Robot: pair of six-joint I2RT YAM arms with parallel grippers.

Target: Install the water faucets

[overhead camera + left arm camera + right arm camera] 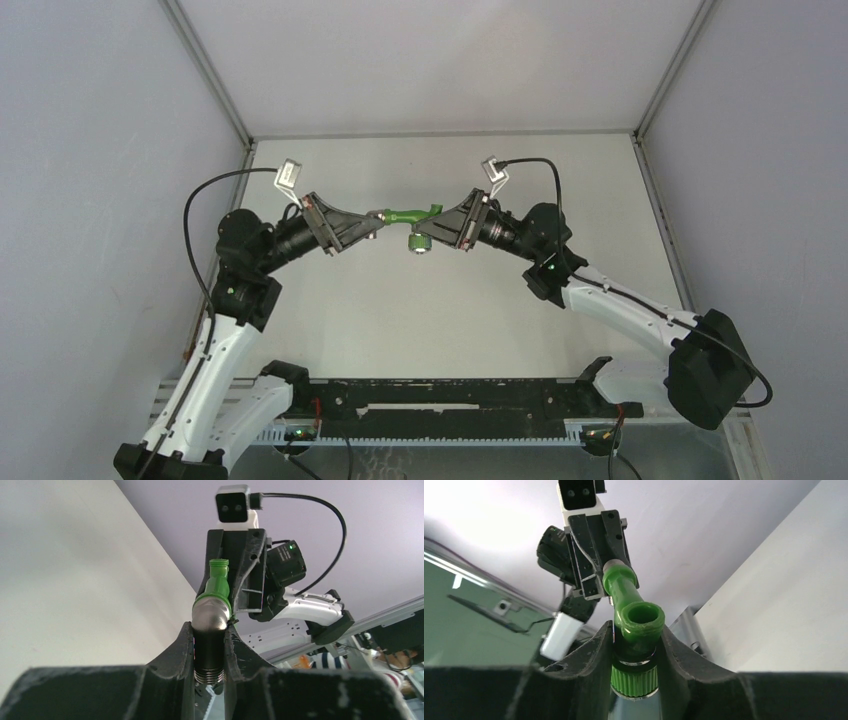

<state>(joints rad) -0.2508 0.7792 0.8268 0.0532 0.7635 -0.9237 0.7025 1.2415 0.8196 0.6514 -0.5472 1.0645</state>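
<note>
1. The tap [410, 213]: bright green, with silvery metal at the knob's collar and end.
2. The fitting [211, 617]: silvery grey, with a darker threaded end.
3. The left gripper [372, 222] and right gripper [441, 224]: matt black.
4. The arms [615, 300]: white shells, black joints.
5. The table [450, 320]: off-white; the walls [90, 150]: pale lilac-grey.

Soft, even overhead light fills the top view, leaving the pale table [450, 330] bright with only faint, diffuse shadows beside the arms, and the picture is sharp throughout. In the left wrist view the grey elbow fitting [212, 621] is crisp with a dull sheen, while the dark foreground along the bottom edge is underexposed and the far background soft. Glare washes out the right wrist view's upper left, and the green tap [633, 611] looks glossy, slightly blurred nearest the lens
</note>
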